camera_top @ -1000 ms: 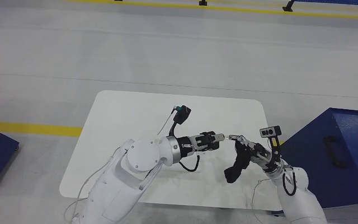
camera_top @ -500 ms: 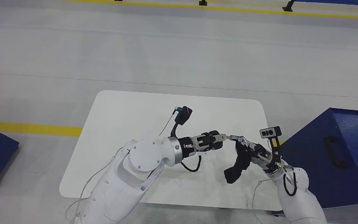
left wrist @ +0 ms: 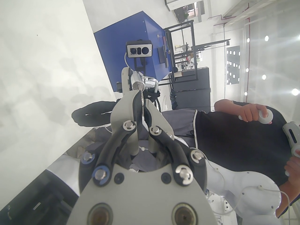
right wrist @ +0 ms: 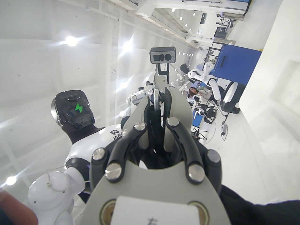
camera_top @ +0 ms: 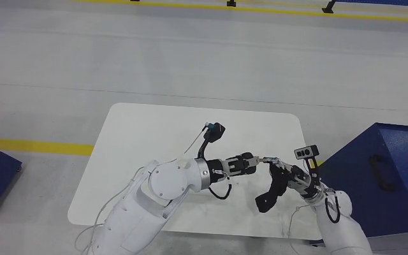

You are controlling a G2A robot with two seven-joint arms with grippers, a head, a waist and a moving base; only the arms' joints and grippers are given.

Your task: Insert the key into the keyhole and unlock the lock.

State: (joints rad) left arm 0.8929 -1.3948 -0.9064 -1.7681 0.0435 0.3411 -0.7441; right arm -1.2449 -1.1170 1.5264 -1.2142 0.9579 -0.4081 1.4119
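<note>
Your left gripper [left wrist: 140, 105], clamped on the key [left wrist: 142, 99], has the blade pointing straight at the keyhole [left wrist: 140, 86] of the lock [left wrist: 148, 84], which the right gripper [right wrist: 157, 97] pinches just ahead above the table [camera_top: 146, 146], tip at the slot's mouth, so push in line.

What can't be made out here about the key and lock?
- Depth of the key in the keyhole: in the top view, key and lock are too small; in the left wrist view, the key is edge-on, its tip meeting the lock face.
- Lock body: in the right wrist view, fingers of the right gripper cover most.
- Locked or unlocked: cannot tell.
</note>
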